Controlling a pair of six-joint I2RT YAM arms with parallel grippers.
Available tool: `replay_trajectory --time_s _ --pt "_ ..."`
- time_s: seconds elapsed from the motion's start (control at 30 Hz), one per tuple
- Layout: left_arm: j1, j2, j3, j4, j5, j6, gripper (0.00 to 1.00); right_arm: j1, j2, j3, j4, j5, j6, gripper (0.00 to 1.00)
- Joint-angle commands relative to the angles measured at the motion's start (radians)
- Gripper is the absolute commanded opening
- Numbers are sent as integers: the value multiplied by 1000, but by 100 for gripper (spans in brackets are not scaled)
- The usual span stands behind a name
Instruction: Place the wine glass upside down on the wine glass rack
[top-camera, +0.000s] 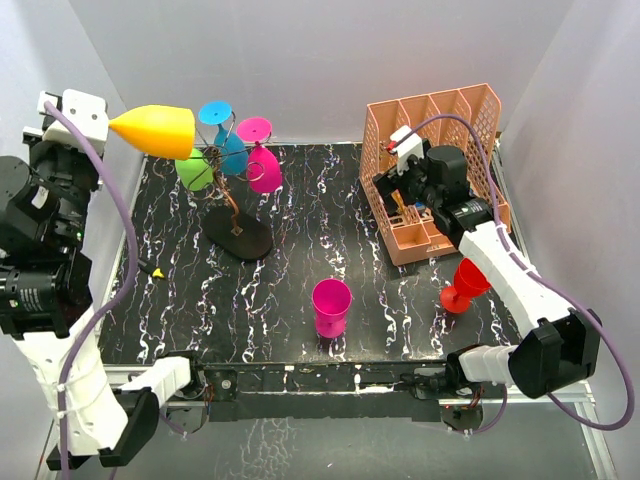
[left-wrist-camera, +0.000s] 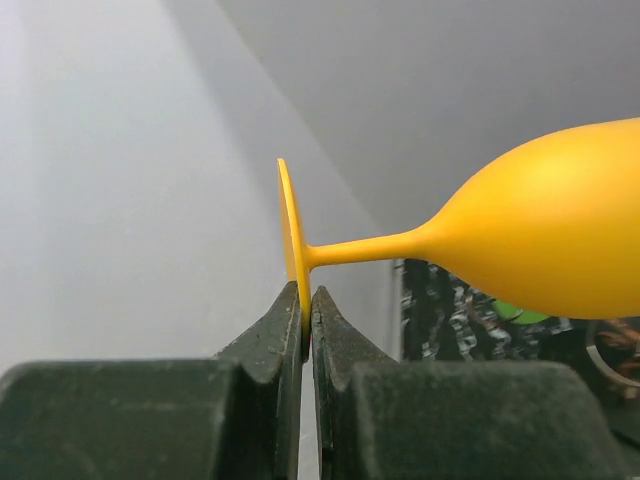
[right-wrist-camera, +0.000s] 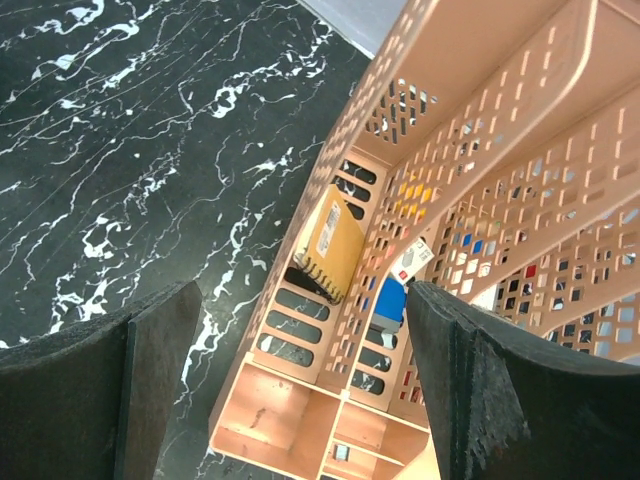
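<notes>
My left gripper (left-wrist-camera: 305, 297) is shut on the foot rim of a yellow wine glass (left-wrist-camera: 545, 230), which lies on its side in the air. From above, this yellow wine glass (top-camera: 158, 131) hangs high at the back left, its bowl toward the wine glass rack (top-camera: 238, 236). A green (top-camera: 196, 170), a blue (top-camera: 224, 135) and a pink glass (top-camera: 261, 160) hang on the rack's wire arms. My left gripper (top-camera: 100, 125) is left of the rack. The right gripper (right-wrist-camera: 305, 300) stands open and empty.
A peach slotted organizer (top-camera: 470, 115) stands at the back right, and the right gripper (top-camera: 395, 190) hovers over its front compartments (right-wrist-camera: 290, 420). A magenta glass (top-camera: 331, 304) stands upright near the table's front centre. A red glass (top-camera: 464, 285) stands beside the right arm.
</notes>
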Motion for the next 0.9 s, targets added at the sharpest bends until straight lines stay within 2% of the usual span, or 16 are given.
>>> replay_trajectory --time_s 0.0,0.1,0.33,0.63,0.87 --pt "35 -24 -35 -29 -162 189 0 -42 -69 -18 125 -54 12 92" --pt "43 -54 -118 -37 -222 265 0 -49 -73 -34 132 -64 15 92" --pt "53 -78 -251 -110 -244 404 0 -64 -76 -45 132 -88 23 92" --pt "44 -53 -287 -229 -42 544 0 -78 -79 -56 132 -104 26 92" --pt "37 -18 -330 -261 80 687 0 -85 -77 -61 131 -124 32 92"
